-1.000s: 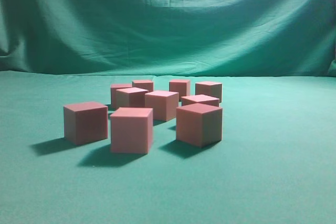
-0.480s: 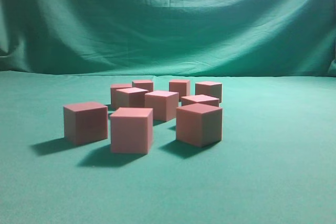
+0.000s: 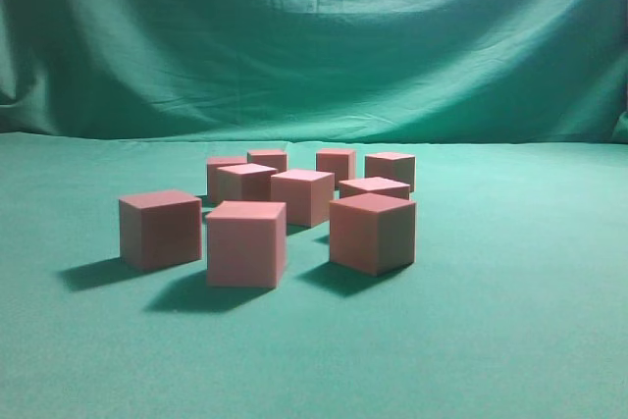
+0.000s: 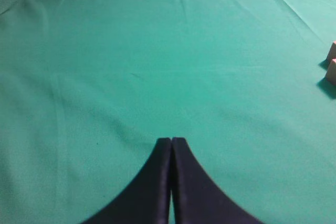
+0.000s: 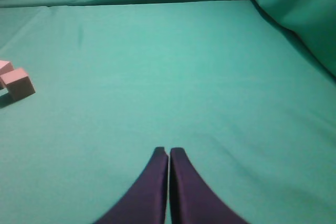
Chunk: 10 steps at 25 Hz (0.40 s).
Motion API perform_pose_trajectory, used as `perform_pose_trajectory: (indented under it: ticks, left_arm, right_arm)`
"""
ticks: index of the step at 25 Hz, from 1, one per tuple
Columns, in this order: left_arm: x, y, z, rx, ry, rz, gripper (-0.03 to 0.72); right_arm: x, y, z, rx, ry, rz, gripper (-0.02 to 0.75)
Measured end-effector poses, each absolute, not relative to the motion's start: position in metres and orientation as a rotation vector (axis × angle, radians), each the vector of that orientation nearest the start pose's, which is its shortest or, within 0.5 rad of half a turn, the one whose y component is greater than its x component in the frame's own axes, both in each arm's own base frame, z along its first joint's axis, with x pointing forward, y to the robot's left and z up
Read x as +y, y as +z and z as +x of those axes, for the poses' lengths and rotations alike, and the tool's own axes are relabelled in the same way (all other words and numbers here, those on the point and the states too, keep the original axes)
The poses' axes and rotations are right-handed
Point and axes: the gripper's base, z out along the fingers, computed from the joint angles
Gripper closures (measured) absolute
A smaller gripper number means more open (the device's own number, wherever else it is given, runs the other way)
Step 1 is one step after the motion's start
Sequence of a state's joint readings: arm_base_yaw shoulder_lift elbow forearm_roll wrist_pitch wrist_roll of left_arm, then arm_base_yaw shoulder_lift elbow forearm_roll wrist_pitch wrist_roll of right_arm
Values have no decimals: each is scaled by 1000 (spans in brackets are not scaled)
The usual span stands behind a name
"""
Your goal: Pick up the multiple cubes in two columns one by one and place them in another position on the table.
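Several salmon-pink cubes [image 3: 245,242] stand grouped on the green cloth table [image 3: 510,321] in the exterior view, the nearest ones at front and smaller-looking ones [image 3: 336,164] behind. No gripper shows in the exterior view. My left gripper [image 4: 171,140] is shut and empty over bare cloth; two cubes [image 4: 331,71] peek in at the right edge of its view. My right gripper [image 5: 168,150] is shut and empty over bare cloth; a cube [image 5: 18,83] sits at the far left of its view, with another cut off beside it.
A draped green cloth backdrop [image 3: 314,36] hangs behind the table. Green cloth folds rise at the top right of the right wrist view [image 5: 299,9].
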<state>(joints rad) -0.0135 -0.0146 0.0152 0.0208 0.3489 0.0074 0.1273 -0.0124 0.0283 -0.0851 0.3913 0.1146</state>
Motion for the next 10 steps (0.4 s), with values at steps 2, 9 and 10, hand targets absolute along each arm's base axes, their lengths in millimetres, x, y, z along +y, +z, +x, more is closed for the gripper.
perform_pose_trajectory:
  ticks: [2,9,10]
  left_arm:
    - [0,177,53,1833,16,32,688]
    - [0,177,53,1833,16,32,688]
    - [0,177,53,1833,16,32,688]
  right_arm:
    - [4,169,52,1889,82,-64,738]
    - [4,169,52,1889,82,-64,738]
    - [4,169,52,1889,82,-64,738]
